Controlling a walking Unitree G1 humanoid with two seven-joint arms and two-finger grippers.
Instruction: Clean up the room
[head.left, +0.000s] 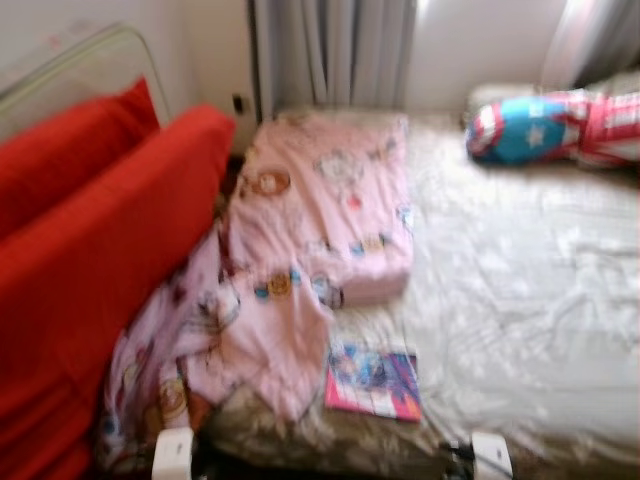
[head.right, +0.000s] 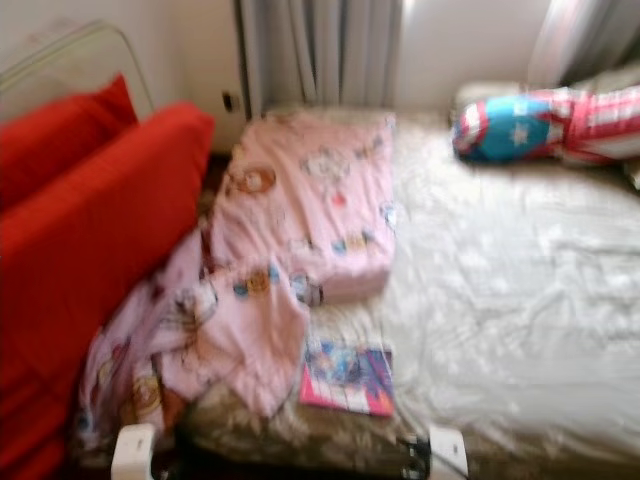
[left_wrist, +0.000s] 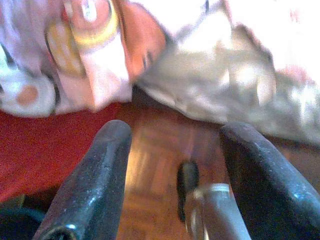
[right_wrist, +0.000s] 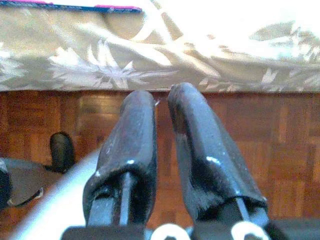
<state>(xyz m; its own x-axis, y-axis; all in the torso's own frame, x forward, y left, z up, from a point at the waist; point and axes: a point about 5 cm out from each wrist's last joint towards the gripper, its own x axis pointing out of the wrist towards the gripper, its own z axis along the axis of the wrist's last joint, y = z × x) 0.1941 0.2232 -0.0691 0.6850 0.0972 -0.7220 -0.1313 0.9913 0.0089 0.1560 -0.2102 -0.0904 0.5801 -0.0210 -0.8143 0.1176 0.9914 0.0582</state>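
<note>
Red cushions (head.left: 90, 250) stand along the bed's left edge; the pink quilt (head.left: 320, 215) is folded at the back left, its loose end hanging over the front left corner; a book (head.left: 373, 382) lies at the front edge; a striped pillow (head.left: 560, 125) sits at the back right corner. Left gripper (left_wrist: 172, 150): jaws wide apart, empty, low over the wooden floor (left_wrist: 155, 165), the quilt's hanging end just ahead, so judged nearer. Right gripper (right_wrist: 162, 125): jaws almost closed, empty, facing the bedsheet (right_wrist: 150, 60) drape; the book's edge shows above.
</note>
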